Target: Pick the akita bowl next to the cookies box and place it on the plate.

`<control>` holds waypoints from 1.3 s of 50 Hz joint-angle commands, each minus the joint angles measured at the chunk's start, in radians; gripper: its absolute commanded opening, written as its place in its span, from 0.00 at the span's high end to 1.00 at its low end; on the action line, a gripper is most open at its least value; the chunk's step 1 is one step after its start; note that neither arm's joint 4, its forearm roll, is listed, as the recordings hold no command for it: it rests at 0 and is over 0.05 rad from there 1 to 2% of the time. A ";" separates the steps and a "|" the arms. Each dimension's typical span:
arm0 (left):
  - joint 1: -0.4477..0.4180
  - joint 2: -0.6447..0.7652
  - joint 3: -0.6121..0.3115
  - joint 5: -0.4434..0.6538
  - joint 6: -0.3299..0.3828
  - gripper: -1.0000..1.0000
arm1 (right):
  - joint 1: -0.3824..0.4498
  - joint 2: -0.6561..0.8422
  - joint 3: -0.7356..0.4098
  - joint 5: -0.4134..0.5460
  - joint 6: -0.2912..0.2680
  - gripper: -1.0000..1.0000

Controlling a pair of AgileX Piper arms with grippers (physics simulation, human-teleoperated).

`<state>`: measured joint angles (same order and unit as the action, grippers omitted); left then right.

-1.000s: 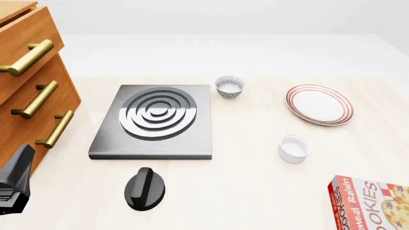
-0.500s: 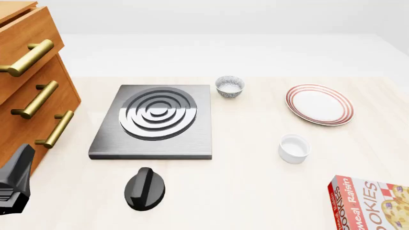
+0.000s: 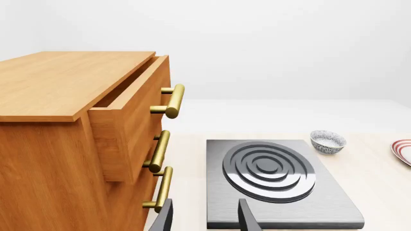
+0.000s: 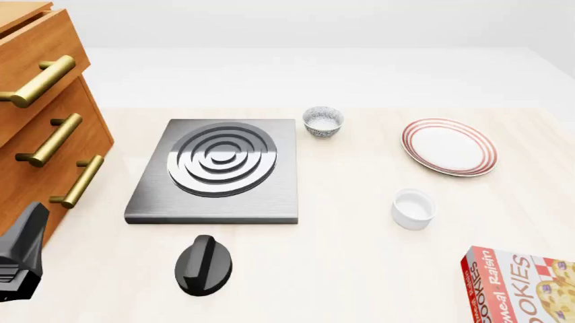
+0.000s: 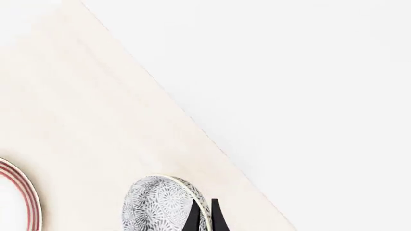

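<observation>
Akita bowl (image 5: 160, 204) only shows up in the right wrist view, right at the edge of the picture, so it's cut off. The right gripper (image 5: 205, 216) is clamped on it: the two dark fingers (image 5: 216, 219) sit close together with the bowl's rim wall between them, looks like one on the patterned side and one past the rim. It's a narrow pinch with nothing else in it.

The bowl is round, so it has no real long axis. What faces the camera is its speckled grey inside, with the pale rim running along the finger side. I can't tell if it's lifted or sitting on the light wood table (image 5: 77, 120). The plate (image 5: 19, 192) pokes in just beside it, apart from it, with only its red-ringed edge showing.

In the front view neither this bowl nor the right gripper is in the picture. You do see the plate at far right, the cookies box (image 4: 521, 286) at the near right corner, a white cup (image 4: 413, 208) between them, and the lookalike second bowl (image 4: 322, 121) upright beside the stove plate (image 4: 220, 168).

The left gripper (image 3: 204, 219) hangs near the wooden drawers (image 3: 77, 120), fingers spread wide with nothing between them.
</observation>
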<state>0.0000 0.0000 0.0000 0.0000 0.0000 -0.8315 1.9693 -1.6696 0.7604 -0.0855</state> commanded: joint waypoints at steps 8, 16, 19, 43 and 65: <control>0.000 0.000 0.000 0.000 0.000 0.00 | 0.100 0.045 -0.138 0.075 0.015 1.00; 0.000 0.000 0.000 0.000 0.000 0.00 | 0.169 0.089 -0.200 0.092 0.036 1.00; 0.000 0.000 0.000 0.000 0.000 0.00 | 0.192 0.102 -0.227 0.103 0.040 1.00; 0.000 0.000 0.000 0.000 0.000 0.00 | 0.340 0.188 -0.411 0.191 0.064 1.00; 0.000 0.000 0.000 0.000 0.000 0.00 | 0.425 0.265 -0.541 0.247 0.082 1.00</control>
<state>0.0000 0.0000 0.0000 0.0000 0.0000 -0.4408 2.2091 -2.1551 0.9852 -0.0160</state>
